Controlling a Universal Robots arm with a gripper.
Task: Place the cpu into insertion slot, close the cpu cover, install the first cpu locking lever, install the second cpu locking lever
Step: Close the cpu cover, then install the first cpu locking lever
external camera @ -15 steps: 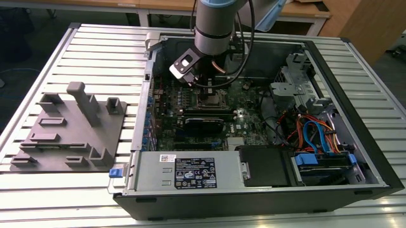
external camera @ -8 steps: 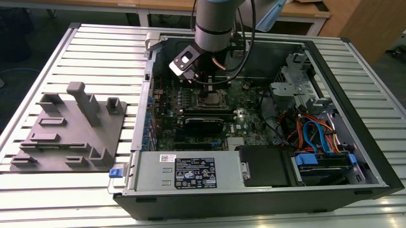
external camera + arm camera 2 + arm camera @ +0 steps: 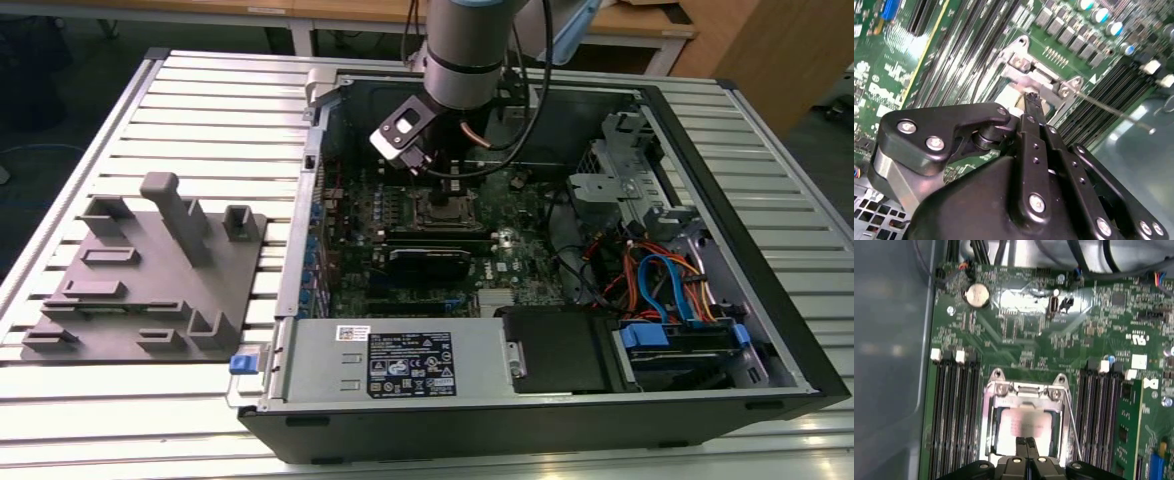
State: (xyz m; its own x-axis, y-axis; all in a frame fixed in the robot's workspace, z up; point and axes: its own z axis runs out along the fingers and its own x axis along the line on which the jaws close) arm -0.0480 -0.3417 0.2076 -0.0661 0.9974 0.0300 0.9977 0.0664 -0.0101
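First wrist view shows cpu (image 3: 1026,424) beneath cpu cover (image 3: 1024,399).

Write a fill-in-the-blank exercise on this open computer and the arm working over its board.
1. The cpu shows through the square ___ in the cpu cover.
2. The gripper, close by the cpu cover, has its fingers ___.
3. The grey fixture tray lies on the exterior view's ___ of the computer case.

Missing words: window; shut; left.
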